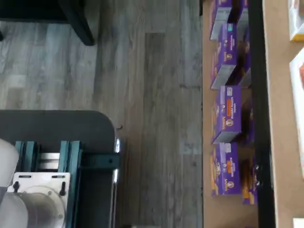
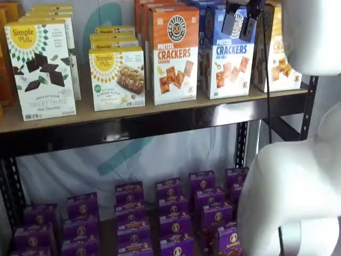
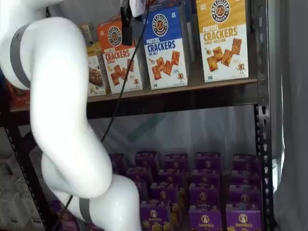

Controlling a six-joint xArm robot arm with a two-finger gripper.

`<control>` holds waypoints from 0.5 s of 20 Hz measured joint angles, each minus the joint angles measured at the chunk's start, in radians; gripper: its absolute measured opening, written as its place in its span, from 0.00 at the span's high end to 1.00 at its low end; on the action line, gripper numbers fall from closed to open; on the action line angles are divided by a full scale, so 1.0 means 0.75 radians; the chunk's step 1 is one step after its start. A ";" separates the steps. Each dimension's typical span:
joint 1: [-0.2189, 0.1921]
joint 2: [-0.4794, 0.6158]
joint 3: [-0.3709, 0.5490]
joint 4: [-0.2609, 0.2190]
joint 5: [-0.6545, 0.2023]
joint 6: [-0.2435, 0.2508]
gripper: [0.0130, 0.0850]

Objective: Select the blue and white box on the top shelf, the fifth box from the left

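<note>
The blue and white box (image 2: pixel 229 58) stands upright on the top shelf (image 2: pixel 160 125), between an orange-topped and a yellow-topped cracker box; it also shows in the other shelf view (image 3: pixel 166 45). My gripper (image 2: pixel 239 24) hangs from the upper edge of a shelf view, in front of the box's top. Its two black fingers (image 2: pixel 230 24) stand open with a gap and hold nothing. In a shelf view only one black finger (image 3: pixel 126 21) shows, left of the box. The wrist view shows the top shelf (image 1: pixel 285 118) from above, and the blue and white box is out of that view.
On the top shelf stand an orange cheddar box (image 2: pixel 173 53), a yellow-topped box (image 2: pixel 277 53) and Simple Mills boxes (image 2: pixel 42 69). Purple boxes (image 2: pixel 170 213) fill the lower shelf. The white arm (image 3: pixel 57 110) covers much of both shelf views. A black upright (image 3: pixel 262 120) stands at the right.
</note>
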 joint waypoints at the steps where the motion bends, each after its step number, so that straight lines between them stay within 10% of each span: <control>1: -0.011 -0.013 0.014 0.026 -0.025 0.000 0.00; 10: -0.167 -0.028 -0.004 0.366 -0.017 0.025 0.00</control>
